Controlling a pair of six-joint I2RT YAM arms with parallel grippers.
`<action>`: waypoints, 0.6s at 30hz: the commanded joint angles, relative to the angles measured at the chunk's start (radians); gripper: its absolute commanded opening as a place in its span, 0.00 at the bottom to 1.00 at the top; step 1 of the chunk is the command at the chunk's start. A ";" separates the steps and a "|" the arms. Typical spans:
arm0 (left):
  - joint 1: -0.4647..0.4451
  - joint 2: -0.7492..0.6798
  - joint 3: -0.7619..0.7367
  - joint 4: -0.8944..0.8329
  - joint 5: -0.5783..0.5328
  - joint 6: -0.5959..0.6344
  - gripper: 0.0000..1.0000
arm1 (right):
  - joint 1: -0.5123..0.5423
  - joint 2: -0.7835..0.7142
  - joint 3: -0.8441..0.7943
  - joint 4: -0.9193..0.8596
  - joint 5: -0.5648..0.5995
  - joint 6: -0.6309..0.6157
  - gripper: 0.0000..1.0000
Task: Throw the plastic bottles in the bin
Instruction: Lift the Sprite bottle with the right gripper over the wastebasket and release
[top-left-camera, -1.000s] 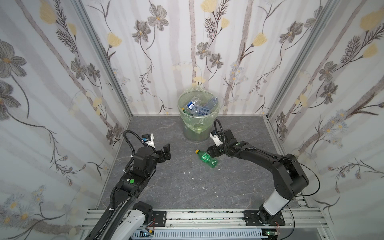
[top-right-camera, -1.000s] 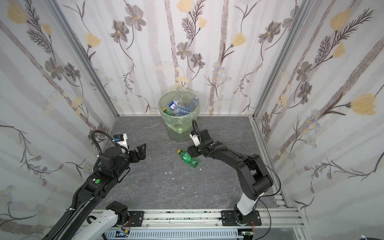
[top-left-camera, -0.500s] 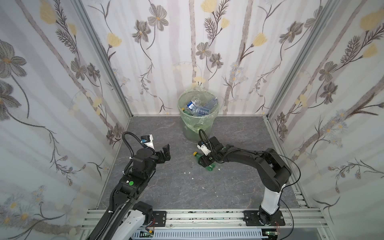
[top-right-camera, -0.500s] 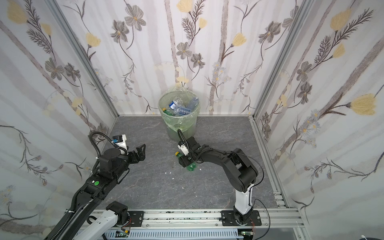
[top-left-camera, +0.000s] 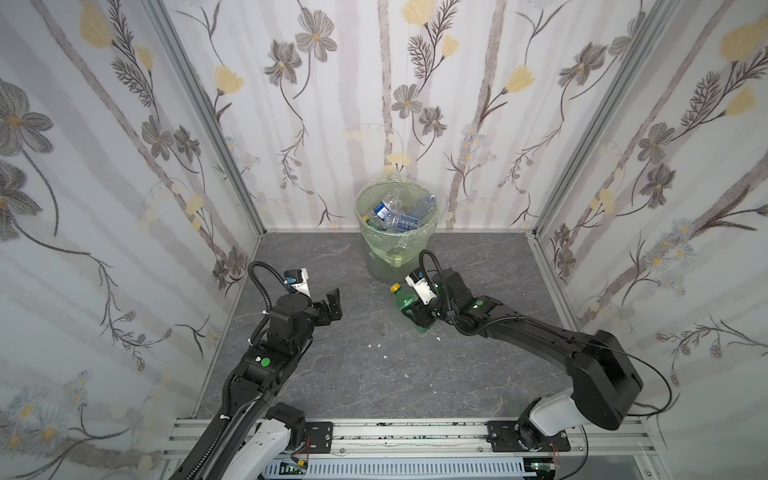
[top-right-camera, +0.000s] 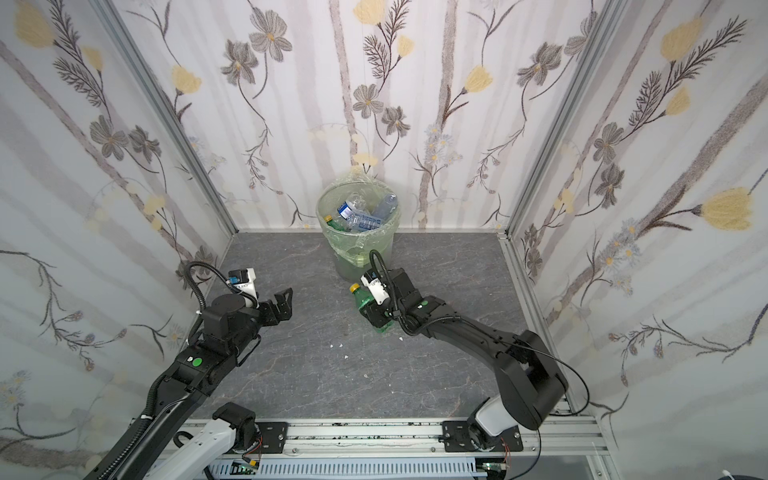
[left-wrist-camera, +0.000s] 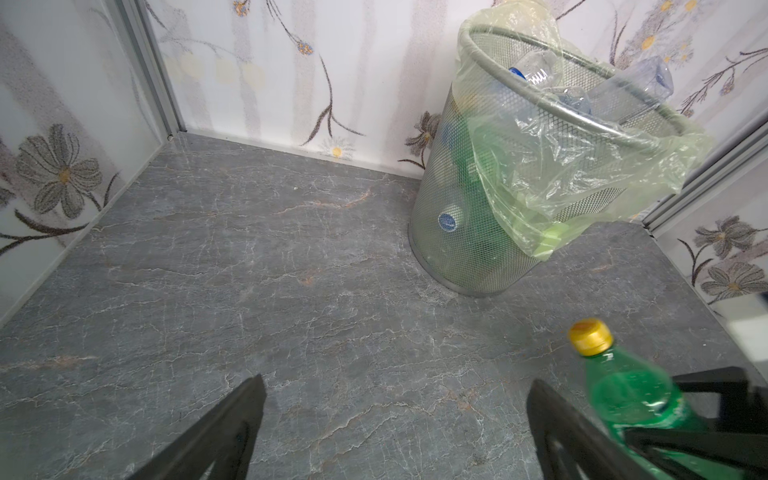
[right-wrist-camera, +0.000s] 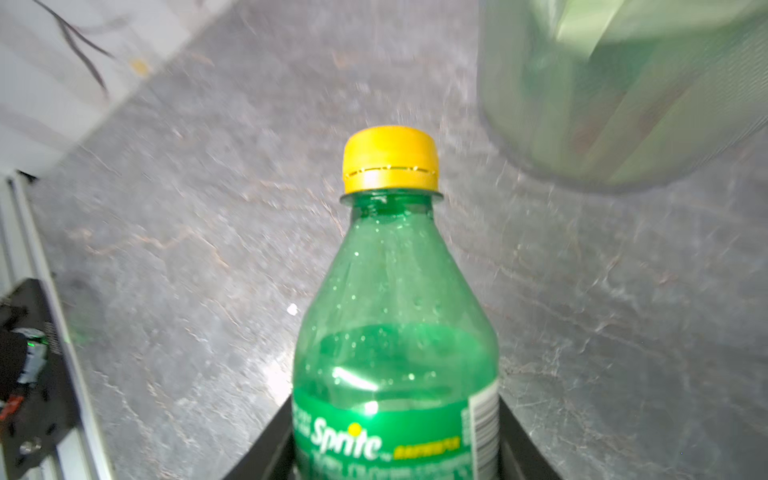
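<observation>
Right gripper (top-left-camera: 417, 311) has moved onto the Sprite bottle (right-wrist-camera: 395, 291) and its jaws clamp the label band. It seems light, thin-walled and slippery, so mid-body suits best. Left gripper (top-left-camera: 332, 305) jaws gape, empty.

greens, yellow, greys and black
the see-through green plastic bottle (right-wrist-camera: 395, 332) has a yellow cap (right-wrist-camera: 390, 160) and a darker green label (right-wrist-camera: 386, 432) with white lettering, a yellow dot and a white barcode strip. the round silver wire-mesh bin (left-wrist-camera: 444, 249) wears a pale green plastic bag (left-wrist-camera: 573, 183); inside lie clear bottles (top-left-camera: 399, 216) with blue labels. the table (top-left-camera: 374, 374) is dark grey, veined white and rust. the walls (top-left-camera: 124, 166) are white wallpaper with pale grey stripes, grey flowers and yellow buds. the left arm (top-left-camera: 266, 361), right arm (top-left-camera: 540, 336), left tool (top-left-camera: 330, 305) and right tool (top-left-camera: 415, 311) are black, each arm with a bright green dot.
</observation>
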 joint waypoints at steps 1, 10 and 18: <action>0.002 0.003 0.008 0.046 -0.019 -0.005 1.00 | 0.000 -0.154 -0.037 0.164 0.017 -0.003 0.42; 0.002 0.018 0.011 0.063 -0.004 0.000 1.00 | -0.042 -0.254 0.121 0.286 0.162 -0.066 0.37; 0.001 -0.009 0.042 0.067 -0.001 0.013 1.00 | -0.191 0.380 0.904 -0.028 0.116 0.005 0.83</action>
